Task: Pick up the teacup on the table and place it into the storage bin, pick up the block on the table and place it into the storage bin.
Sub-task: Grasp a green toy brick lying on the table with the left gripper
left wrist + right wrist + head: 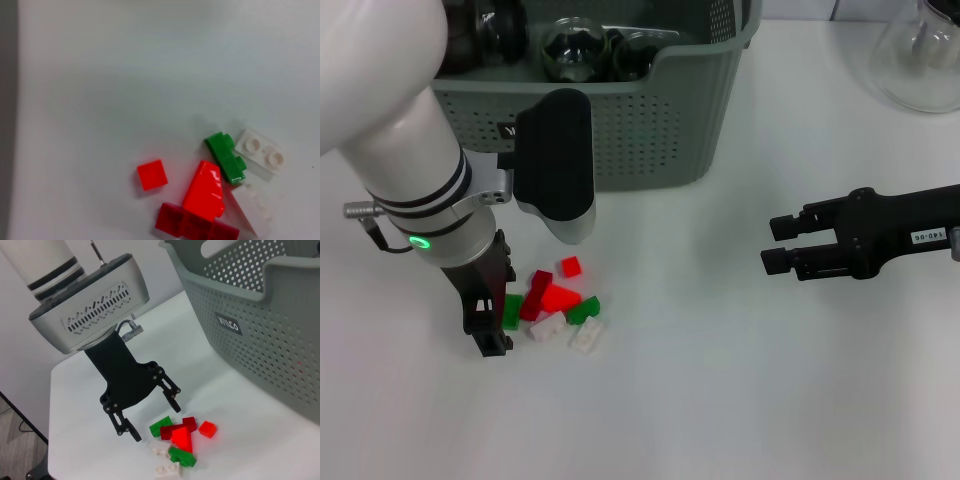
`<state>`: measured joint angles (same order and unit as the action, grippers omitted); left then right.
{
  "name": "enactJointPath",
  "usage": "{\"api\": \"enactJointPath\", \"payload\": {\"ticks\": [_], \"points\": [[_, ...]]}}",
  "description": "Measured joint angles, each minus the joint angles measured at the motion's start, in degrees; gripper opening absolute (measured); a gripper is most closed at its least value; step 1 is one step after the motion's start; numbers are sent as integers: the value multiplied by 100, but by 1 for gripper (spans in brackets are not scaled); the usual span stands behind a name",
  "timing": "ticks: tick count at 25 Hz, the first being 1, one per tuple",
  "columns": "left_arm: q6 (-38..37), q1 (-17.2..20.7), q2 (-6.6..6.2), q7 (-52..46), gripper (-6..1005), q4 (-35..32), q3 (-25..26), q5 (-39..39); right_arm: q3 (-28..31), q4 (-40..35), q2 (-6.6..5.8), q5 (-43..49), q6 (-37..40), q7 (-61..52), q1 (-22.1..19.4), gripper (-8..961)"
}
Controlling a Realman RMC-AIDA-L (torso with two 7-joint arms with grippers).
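Beside blocks [555,305]: left gripper [152,412] jaws spread | right gripper [780,245] jaws spread, parked

The storage bin [260,335] carries a small black label [228,323] with white lettering on its perforated wall, right of centre in the right wrist view; the letters cannot be read with certainty. A white tag [927,237] on the right arm [910,235], at the right edge of the head view, bears small print too fine to read.

A plain white worktop [720,400] fills nearly the whole head view, evenly lit with soft shadows. In the right wrist view a pale wall [165,270] stands behind it, and grey wood-grain floor [12,440] shows at the lower left corner.
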<state>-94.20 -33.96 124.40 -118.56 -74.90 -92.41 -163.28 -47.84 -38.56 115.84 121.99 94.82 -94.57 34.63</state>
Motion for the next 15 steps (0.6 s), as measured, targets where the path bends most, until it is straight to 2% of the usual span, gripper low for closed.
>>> {"api": "enactJointPath", "payload": {"ticks": [15], "points": [[215, -80, 4, 16, 786, 318, 43, 82, -15, 7, 0, 0, -15, -1, 9, 598]]}}
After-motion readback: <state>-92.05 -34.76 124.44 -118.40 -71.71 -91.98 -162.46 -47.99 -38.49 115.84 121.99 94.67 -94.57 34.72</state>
